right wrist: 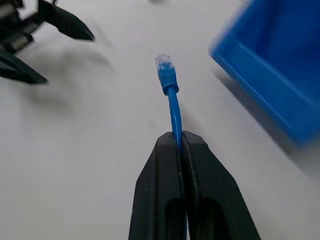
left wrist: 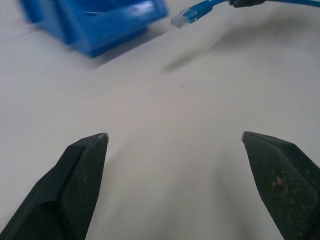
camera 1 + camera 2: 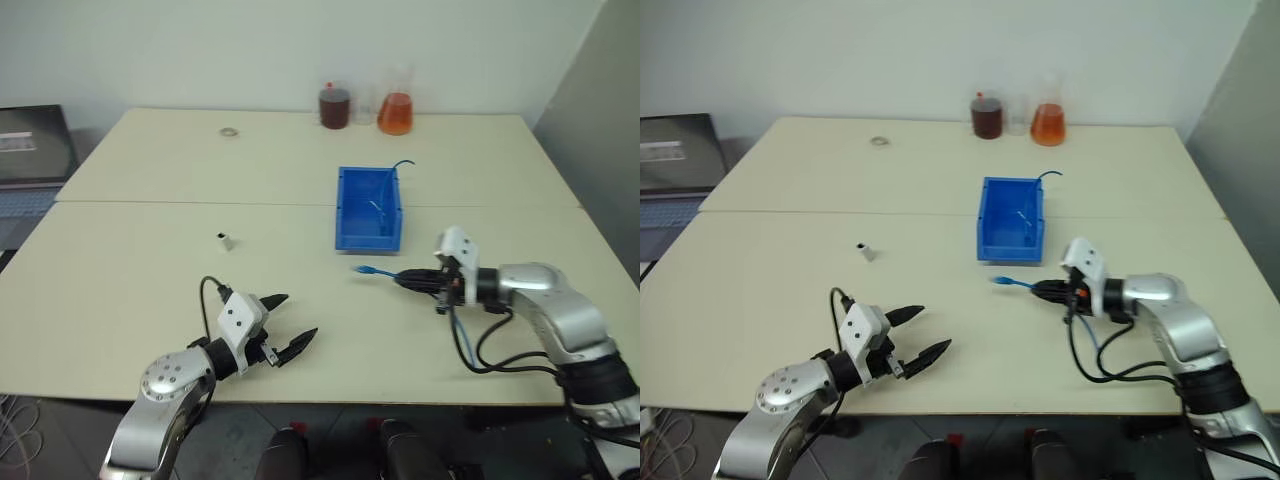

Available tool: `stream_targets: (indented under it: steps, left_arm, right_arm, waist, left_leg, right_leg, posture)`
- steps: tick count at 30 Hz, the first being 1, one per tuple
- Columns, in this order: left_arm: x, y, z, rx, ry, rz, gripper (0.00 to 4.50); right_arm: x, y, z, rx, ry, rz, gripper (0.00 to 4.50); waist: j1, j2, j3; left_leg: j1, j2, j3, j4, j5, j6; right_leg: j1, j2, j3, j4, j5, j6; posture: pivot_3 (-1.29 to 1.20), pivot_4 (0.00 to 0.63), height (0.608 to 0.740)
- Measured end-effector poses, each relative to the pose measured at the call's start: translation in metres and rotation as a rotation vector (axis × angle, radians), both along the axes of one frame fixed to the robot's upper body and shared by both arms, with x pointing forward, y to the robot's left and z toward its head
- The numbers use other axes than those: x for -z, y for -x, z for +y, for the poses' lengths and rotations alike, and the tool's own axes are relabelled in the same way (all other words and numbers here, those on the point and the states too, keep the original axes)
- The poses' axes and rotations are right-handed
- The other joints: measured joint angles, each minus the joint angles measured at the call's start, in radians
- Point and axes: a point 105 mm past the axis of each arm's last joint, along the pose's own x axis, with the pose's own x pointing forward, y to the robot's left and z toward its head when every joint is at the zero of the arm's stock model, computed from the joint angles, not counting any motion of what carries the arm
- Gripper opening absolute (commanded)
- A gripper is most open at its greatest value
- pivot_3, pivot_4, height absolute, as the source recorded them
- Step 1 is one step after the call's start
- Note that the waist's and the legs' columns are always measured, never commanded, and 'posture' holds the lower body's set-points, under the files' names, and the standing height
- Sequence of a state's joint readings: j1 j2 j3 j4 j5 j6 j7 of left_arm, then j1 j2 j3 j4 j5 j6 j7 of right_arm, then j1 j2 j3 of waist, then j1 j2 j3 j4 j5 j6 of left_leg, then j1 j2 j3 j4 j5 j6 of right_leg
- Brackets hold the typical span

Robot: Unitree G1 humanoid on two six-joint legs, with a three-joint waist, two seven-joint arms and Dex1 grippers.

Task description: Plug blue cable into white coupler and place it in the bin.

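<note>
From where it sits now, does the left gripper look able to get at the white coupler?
Probably yes. The left gripper is open and holds nothing, and the white coupler lies on bare table ahead of it with nothing between. The right gripper, shut on the blue cable, is well off to the side.

Pale cream table [image 3: 150, 300] (two tops butted together); plain white wall [image 3: 200, 50] behind.
</note>
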State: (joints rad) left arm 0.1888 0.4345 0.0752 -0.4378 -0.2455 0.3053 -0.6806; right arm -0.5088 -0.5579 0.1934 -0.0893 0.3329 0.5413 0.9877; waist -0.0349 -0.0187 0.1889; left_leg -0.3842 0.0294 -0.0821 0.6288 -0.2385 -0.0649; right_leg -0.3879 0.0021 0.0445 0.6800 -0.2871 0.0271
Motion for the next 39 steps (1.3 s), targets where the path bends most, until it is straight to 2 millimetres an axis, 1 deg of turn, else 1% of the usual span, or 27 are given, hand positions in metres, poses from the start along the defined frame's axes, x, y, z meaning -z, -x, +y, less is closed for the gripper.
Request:
stream_targets:
  steps: [2, 3, 4, 6, 9, 12, 14, 17, 22, 25, 26, 27, 30, 31, 33, 35, 36, 37, 39]
  left_arm:
    - [0.007, 0.009, 0.018, -0.167, 0.026, 0.010, 4.50]
    - [0.015, 0.015, 0.025, -0.228, 0.027, 0.033, 4.50]
    - [0.021, 0.020, 0.029, -0.263, 0.022, 0.051, 4.50]
    - [0.026, 0.026, 0.040, -0.353, 0.014, 0.051, 4.50]
    - [0.026, 0.031, 0.046, -0.432, 0.016, 0.021, 4.50]
    - [0.034, 0.040, 0.038, -0.441, 0.022, 0.038, 4.50]
    - [0.039, 0.046, 0.032, -0.443, 0.033, 0.059, 4.50]
    - [0.038, 0.053, 0.023, -0.435, 0.062, 0.071, 4.50]
    - [0.035, 0.055, 0.026, -0.457, 0.082, 0.072, 4.50]
    - [0.034, 0.055, 0.028, -0.459, 0.081, 0.075, 4.50]
    - [0.034, 0.054, 0.029, -0.458, 0.077, 0.073, 4.50]
    - [0.033, 0.054, 0.029, -0.458, 0.076, 0.072, 4.50]
    - [0.031, 0.051, 0.029, -0.451, 0.073, 0.063, 4.50]
    - [0.031, 0.050, 0.029, -0.449, 0.072, 0.063, 4.50]
    - [0.031, 0.049, 0.029, -0.442, 0.066, 0.064, 4.50]
    - [0.029, 0.047, 0.029, -0.423, 0.054, 0.055, 4.50]
    - [0.028, 0.047, 0.031, -0.412, 0.042, 0.052, 4.50]
    - [0.024, 0.043, 0.033, -0.405, 0.039, 0.037, 4.50]
    - [0.016, 0.037, 0.039, -0.380, 0.019, 0.017, 4.50]
  right_arm:
    - [-0.004, -0.008, 0.031, -0.040, -0.039, -0.013, 0.08]
    - [-0.001, -0.008, 0.046, -0.073, -0.040, -0.009, 0.08]
    - [0.003, -0.008, 0.055, -0.092, -0.035, -0.002, 0.08]
    - [0.008, -0.012, 0.069, -0.120, -0.027, 0.007, 0.08]
    - [0.019, -0.020, 0.078, -0.139, 0.019, -0.006, 0.08]
    - [0.032, -0.030, 0.078, -0.120, 0.053, -0.002, 0.08]
    - [0.040, -0.033, 0.081, -0.114, 0.062, 0.008, 0.08]
    - [0.049, -0.034, 0.087, -0.128, 0.080, 0.012, 0.08]
    - [0.054, -0.030, 0.093, -0.166, 0.071, 0.026, 1.05]
    - [0.055, -0.029, 0.093, -0.172, 0.078, 0.020, 1.70]
    - [0.055, -0.029, 0.093, -0.176, 0.082, 0.015, 2.02]
    - [0.055, -0.029, 0.093, -0.176, 0.083, 0.014, 2.16]
    - [0.054, -0.029, 0.092, -0.184, 0.086, 0.012, 2.88]
    - [0.054, -0.029, 0.090, -0.183, 0.089, 0.012, 3.09]
    - [0.052, -0.030, 0.084, -0.180, 0.093, 0.005, 3.67]
    - [0.047, -0.030, 0.077, -0.173, 0.093, -0.001, 3.98]
    - [0.044, -0.028, 0.074, -0.175, 0.088, -0.005, 4.27]
    - [0.040, -0.026, 0.070, -0.173, 0.077, -0.003, 4.44]
    - [0.032, -0.021, 0.062, -0.163, 0.059, 0.002, 4.44]
  waist:
    - [0.001, 0.000, 0.000]
    - [0.001, 0.000, 0.000]
    - [0.005, -0.001, 0.000]
    - [0.007, -0.001, 0.000]
    - [0.001, -0.001, 0.000]
    - [-0.015, -0.001, -0.001]
    - [-0.025, -0.001, -0.001]
    - [-0.029, -0.001, -0.001]
    - [-0.030, -0.001, 0.000]
    - [-0.030, -0.001, 0.000]
    - [-0.030, -0.001, 0.000]
    - [-0.030, -0.001, 0.000]
    - [-0.030, -0.001, 0.000]
    - [-0.030, 0.000, 0.000]
    - [-0.029, 0.000, 0.000]
    - [-0.027, 0.000, 0.000]
    - [-0.025, 0.000, 0.000]
    - [-0.024, 0.000, 0.000]
    - [-0.021, 0.000, 0.000]
  left_leg:
    - [0.001, 0.000, 0.002, 0.000, 0.000, 0.000]
    - [0.000, -0.001, 0.002, 0.000, 0.000, 0.000]
    - [-0.001, -0.001, 0.001, 0.000, 0.000, 0.000]
    - [-0.002, -0.001, 0.002, 0.000, 0.000, 0.000]
    - [-0.001, -0.003, 0.005, 0.000, -0.001, -0.001]
    - [-0.001, -0.002, 0.009, 0.000, -0.003, -0.002]
    - [-0.001, -0.002, 0.009, -0.001, -0.005, -0.003]
    - [-0.001, -0.001, 0.009, -0.001, -0.008, -0.001]
    - [-0.001, -0.001, 0.009, -0.001, -0.009, -0.001]
    - [-0.001, -0.001, 0.008, -0.001, -0.009, -0.001]
    - [-0.001, -0.001, 0.008, -0.001, -0.009, -0.001]
    - [-0.001, -0.001, 0.008, -0.001, -0.009, -0.001]
    - [0.000, -0.001, 0.008, -0.001, -0.009, -0.001]
    - [0.000, -0.001, 0.008, -0.001, -0.009, -0.001]
    - [0.000, -0.001, 0.007, -0.001, -0.009, -0.001]
    - [0.000, -0.001, 0.007, -0.001, -0.009, -0.001]
    - [-0.001, -0.001, 0.006, -0.001, -0.009, -0.001]
    - [-0.001, -0.001, 0.006, -0.001, -0.009, -0.001]
    - [-0.001, 0.000, 0.004, -0.001, -0.009, -0.001]
  right_leg:
    - [0.000, -0.001, 0.002, 0.000, 0.000, 0.000]
    - [0.000, -0.001, 0.002, 0.000, 0.000, 0.000]
    - [-0.001, -0.001, 0.000, -0.001, 0.001, -0.002]
    - [-0.001, -0.003, 0.001, -0.001, 0.002, -0.004]
    - [-0.001, -0.005, 0.003, -0.004, 0.003, -0.003]
    - [-0.001, -0.005, 0.006, -0.005, 0.004, -0.003]
    - [-0.002, -0.005, 0.007, -0.005, 0.003, -0.004]
    - [-0.003, -0.004, 0.007, -0.003, 0.000, -0.005]
    - [-0.003, -0.004, 0.007, -0.002, -0.001, -0.005]
    - [-0.003, -0.003, 0.007, -0.002, -0.001, -0.005]
    - [-0.003, -0.003, 0.006, -0.001, -0.002, -0.005]
    - [-0.003, -0.003, 0.006, -0.001, -0.002, -0.005]
    - [-0.003, -0.003, 0.006, -0.001, -0.002, -0.005]
    - [-0.003, -0.003, 0.006, -0.001, -0.002, -0.005]
    - [-0.003, -0.003, 0.005, 0.000, -0.002, -0.005]
    - [-0.003, -0.003, 0.005, 0.000, -0.002, -0.006]
    - [-0.003, -0.003, 0.004, 0.000, -0.002, -0.006]
    - [-0.003, -0.003, 0.003, 0.000, -0.002, -0.006]
    - [-0.002, -0.002, 0.002, 0.000, -0.002, -0.006]
  posture:
    - [0.00, 0.150, 0.740]
    - [0.00, 0.150, 0.740]
    - [0.00, 0.150, 0.740]
    - [0.00, 0.150, 0.740]
    - [0.00, 0.150, 0.740]
    - [0.00, 0.150, 0.740]
    - [0.00, 0.150, 0.740]
    - [0.00, 0.150, 0.740]
    - [0.00, 0.150, 0.740]
    - [0.00, 0.150, 0.740]
    - [0.00, 0.150, 0.740]
    - [0.00, 0.150, 0.740]
    - [0.00, 0.150, 0.740]
    - [0.00, 0.150, 0.740]
    - [0.00, 0.150, 0.740]
    - [0.00, 0.150, 0.740]
    - [0.00, 0.150, 0.740]
    - [0.00, 0.150, 0.740]
    - [0.00, 0.150, 0.740]
